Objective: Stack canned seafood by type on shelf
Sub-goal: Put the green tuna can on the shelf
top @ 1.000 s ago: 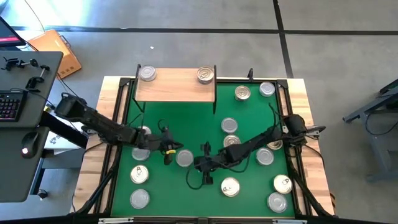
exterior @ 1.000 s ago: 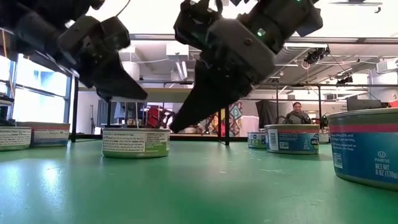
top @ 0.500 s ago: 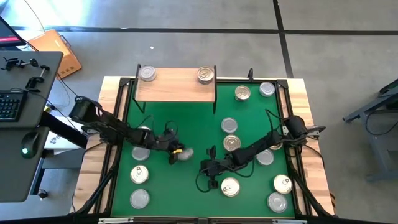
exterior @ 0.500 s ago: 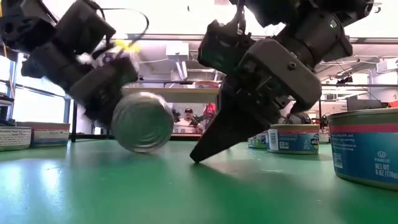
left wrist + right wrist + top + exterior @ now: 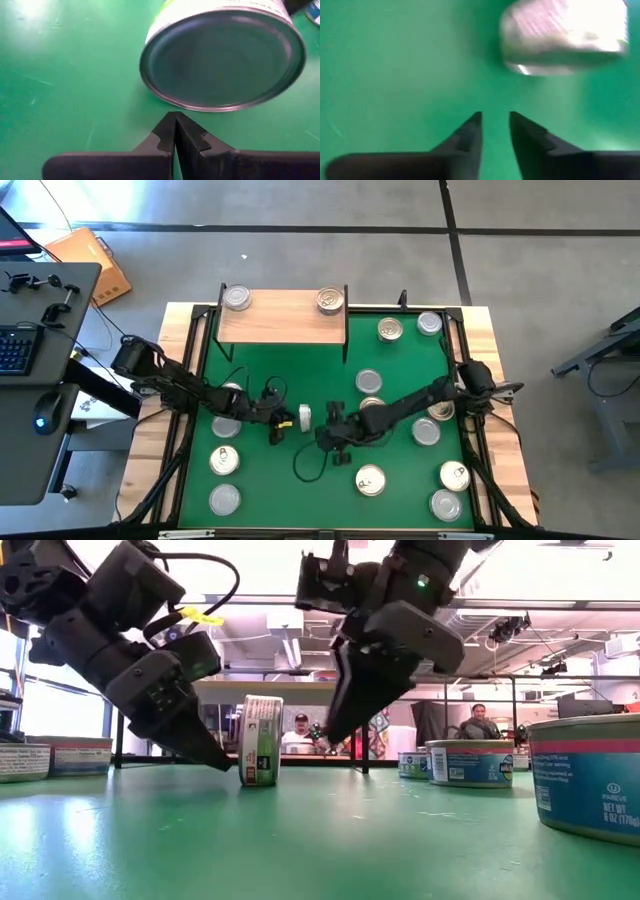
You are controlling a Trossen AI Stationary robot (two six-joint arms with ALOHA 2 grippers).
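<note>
One tin of canned seafood [image 5: 303, 417] stands on its rim on the green mat [image 5: 290, 370], its silver flat end [image 5: 222, 60] facing my left gripper. My left gripper [image 5: 228, 764] is shut, tips down on the mat at the foot of that tin. My right gripper [image 5: 325, 735] hangs slightly open above the mat on the tin's other side; its fingers [image 5: 470, 132] hold nothing. The shelf [image 5: 283, 320] at the far side carries a silver-lidded tin [image 5: 236, 298] and a gold-lidded tin [image 5: 330, 301]. My left gripper has its shut fingertips [image 5: 175, 120] slanting down from the table's left, right beside the lower rim [image 5: 175, 102] of the upended tin. Whether they touch it, I cannot tell.
Several more tins lie flat on the mat: some right of centre [image 5: 370, 395], two at the far right [image 5: 410, 327], two at the near left [image 5: 225, 478], several at the near right [image 5: 440, 475]. People sit in the room behind [image 5: 480, 722].
The tin at the middle of the mat, flat a second ago, has been tipped up and now stands on its rim. My left gripper has sunk to the mat beside it. My right gripper dipped toward the near edge, then rose and came toward the tin.
</note>
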